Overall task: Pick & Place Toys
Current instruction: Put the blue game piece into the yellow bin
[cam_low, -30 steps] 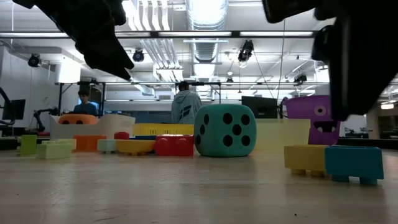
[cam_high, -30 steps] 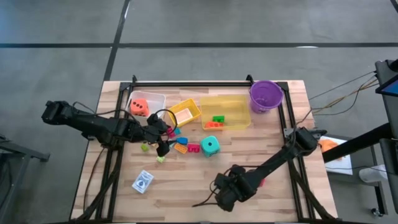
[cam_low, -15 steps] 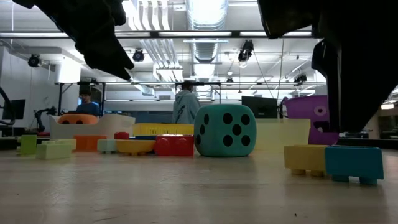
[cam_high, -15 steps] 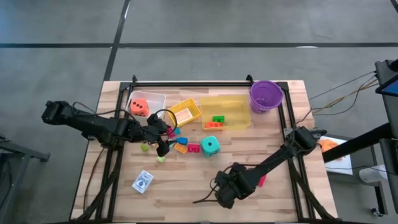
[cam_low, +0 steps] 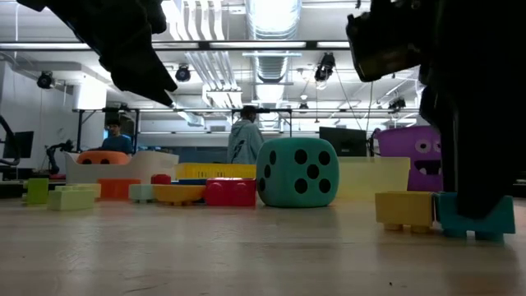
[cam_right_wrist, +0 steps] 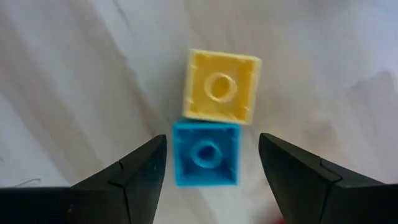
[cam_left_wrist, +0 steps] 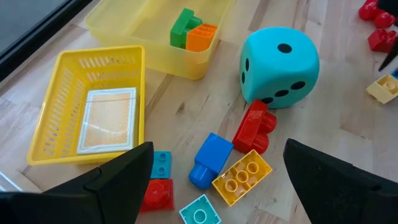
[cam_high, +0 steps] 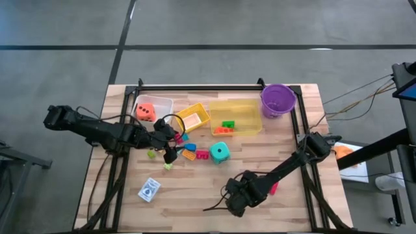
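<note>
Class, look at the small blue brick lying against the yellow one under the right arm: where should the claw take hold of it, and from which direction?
Grip the blue brick by its two free side walls, coming straight down from above. It lies flat, studs down, with one wall against the yellow brick, so that side is blocked. The right claw already hangs open, a finger on each free side.
</note>
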